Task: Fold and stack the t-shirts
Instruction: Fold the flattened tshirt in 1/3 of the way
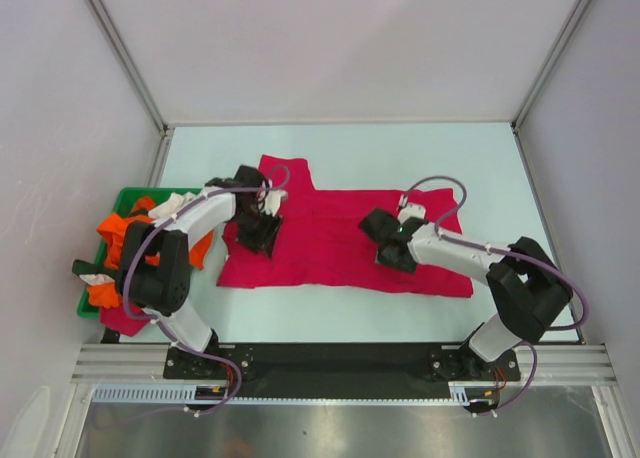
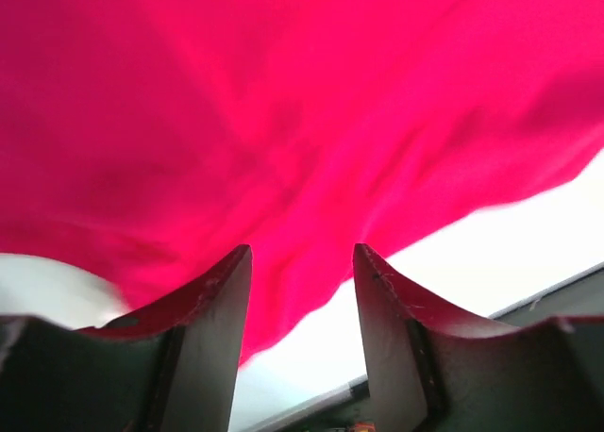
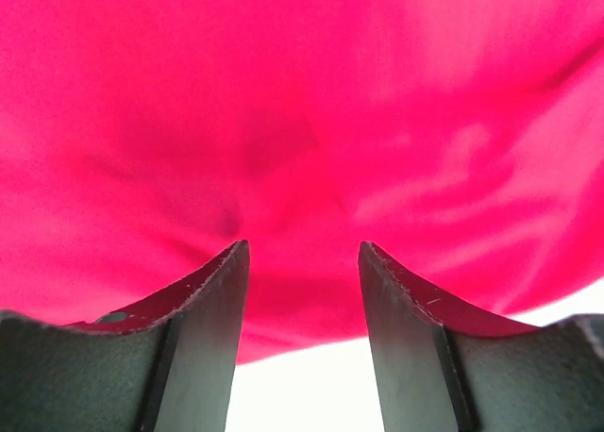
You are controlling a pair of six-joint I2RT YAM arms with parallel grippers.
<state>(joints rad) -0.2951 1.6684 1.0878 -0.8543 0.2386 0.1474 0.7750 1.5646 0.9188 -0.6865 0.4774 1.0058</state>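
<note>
While the crimson cloth t-shirt (image 1: 340,248) lies spread, apparently unfolded, the left gripper (image 1: 262,230) and right gripper (image 1: 386,242) sit low over it, jaws apart, with orange garments (image 1: 118,230) waiting in the green plastic bin (image 1: 133,192) at the left.

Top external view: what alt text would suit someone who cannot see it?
A red t-shirt lies spread on a pale table, the left gripper over its left side and the right gripper over its right. A green bin of orange clothes sits at the left.
</note>
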